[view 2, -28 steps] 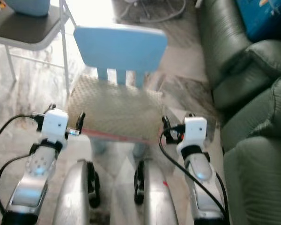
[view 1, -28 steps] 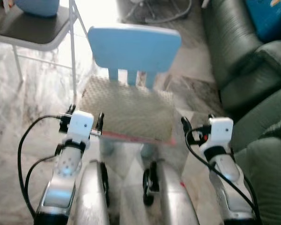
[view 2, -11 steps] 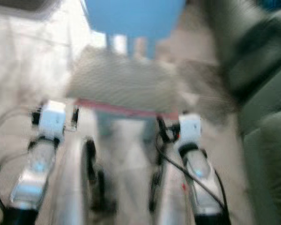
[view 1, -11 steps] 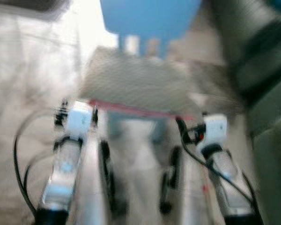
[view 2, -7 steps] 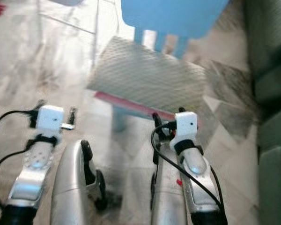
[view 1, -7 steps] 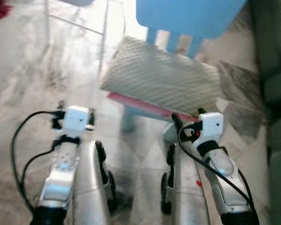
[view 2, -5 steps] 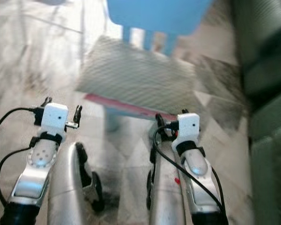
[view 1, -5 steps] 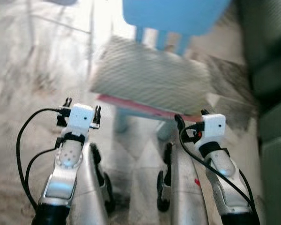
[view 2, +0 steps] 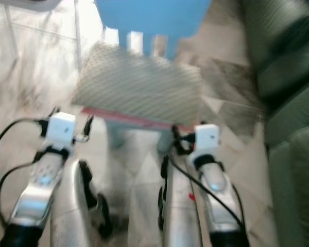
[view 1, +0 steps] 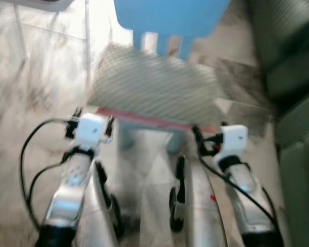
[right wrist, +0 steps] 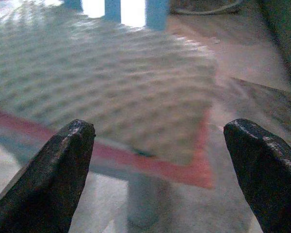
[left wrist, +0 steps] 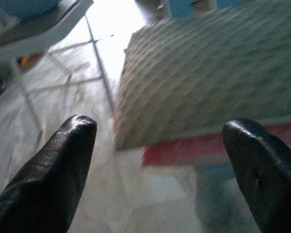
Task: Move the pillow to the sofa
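The pillow (view 1: 154,92) is beige and bumpy with a red edge. It lies flat on the seat of a small blue chair (view 1: 170,15). Both arms are held out in front of me, just short of the pillow's near edge. My left gripper (view 1: 92,116) is off the pillow's front left corner, and its wrist view shows the gripper (left wrist: 160,126) open with nothing between the fingers. Near the front right corner, my right gripper (view 1: 210,128) is also open (right wrist: 161,127) and empty, facing the pillow (right wrist: 102,82). The dark green sofa (view 1: 293,67) stands on the right.
A folding chair with thin metal legs (view 1: 86,31) stands at the back left. The floor (view 1: 36,98) is pale marbled tile. The blue chair's legs (view 2: 167,141) stand between my two arms. The eye views are blurred.
The whole picture has swung and shaken as the camera moved. The pillow still lies on the blue chair, now more central and a little nearer. Both arms have moved lower.
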{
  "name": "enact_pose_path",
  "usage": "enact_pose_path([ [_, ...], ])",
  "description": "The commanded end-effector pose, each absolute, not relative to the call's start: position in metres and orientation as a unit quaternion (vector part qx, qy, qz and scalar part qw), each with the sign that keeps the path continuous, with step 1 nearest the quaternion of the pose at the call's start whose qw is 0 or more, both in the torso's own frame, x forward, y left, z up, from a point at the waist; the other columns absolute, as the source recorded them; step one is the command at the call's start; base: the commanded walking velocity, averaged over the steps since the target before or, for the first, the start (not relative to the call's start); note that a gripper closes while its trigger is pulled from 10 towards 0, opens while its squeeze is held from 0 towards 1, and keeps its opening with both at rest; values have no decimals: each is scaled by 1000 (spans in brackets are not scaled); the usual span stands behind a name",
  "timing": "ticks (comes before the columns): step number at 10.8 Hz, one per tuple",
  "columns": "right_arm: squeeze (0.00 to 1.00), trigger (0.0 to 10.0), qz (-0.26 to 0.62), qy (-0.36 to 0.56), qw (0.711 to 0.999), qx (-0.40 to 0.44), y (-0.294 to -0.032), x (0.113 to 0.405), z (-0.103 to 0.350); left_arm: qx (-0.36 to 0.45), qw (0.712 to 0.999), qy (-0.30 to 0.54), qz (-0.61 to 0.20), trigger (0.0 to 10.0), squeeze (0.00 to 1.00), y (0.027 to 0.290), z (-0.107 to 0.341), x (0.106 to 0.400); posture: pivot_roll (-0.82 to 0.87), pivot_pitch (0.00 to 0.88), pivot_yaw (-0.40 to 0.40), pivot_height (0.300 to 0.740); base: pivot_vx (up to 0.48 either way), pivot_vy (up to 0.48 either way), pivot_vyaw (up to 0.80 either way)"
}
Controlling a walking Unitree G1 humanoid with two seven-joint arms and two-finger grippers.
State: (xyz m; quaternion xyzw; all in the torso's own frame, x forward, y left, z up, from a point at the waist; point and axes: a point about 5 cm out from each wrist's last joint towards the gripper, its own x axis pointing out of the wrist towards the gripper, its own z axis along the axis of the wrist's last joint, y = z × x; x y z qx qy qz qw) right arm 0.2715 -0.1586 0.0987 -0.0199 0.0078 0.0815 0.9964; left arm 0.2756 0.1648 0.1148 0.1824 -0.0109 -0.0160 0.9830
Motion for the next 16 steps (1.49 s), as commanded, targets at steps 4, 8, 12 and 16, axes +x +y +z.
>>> enact_pose_path([
  [4, 0, 10000, 71, 20, 997, -26, -166, 267, 93, 174, 984, -10, -26, 10000, 0, 158, 114, 274, -18, 316, -54, 540, 310, 0, 0],
  [8, 0, 10000, 84, 18, 996, -25, -163, 268, 93, 178, 984, -10, -19, 10000, 0, 160, 114, 273, -16, 324, -55, 540, 0, 0, 0],
  [12, 0, 10000, 107, 13, 994, -20, -155, 270, 97, 193, 981, 10, 13, 10000, 0, 174, 111, 271, -8, 356, -56, 495, 0, 0, 0],
  [16, 0, 10000, 123, 7, 992, -14, -145, 279, 102, 199, 980, 6, 22, 10000, 0, 181, 117, 277, -27, 406, -57, 490, 0, 0, 0],
])
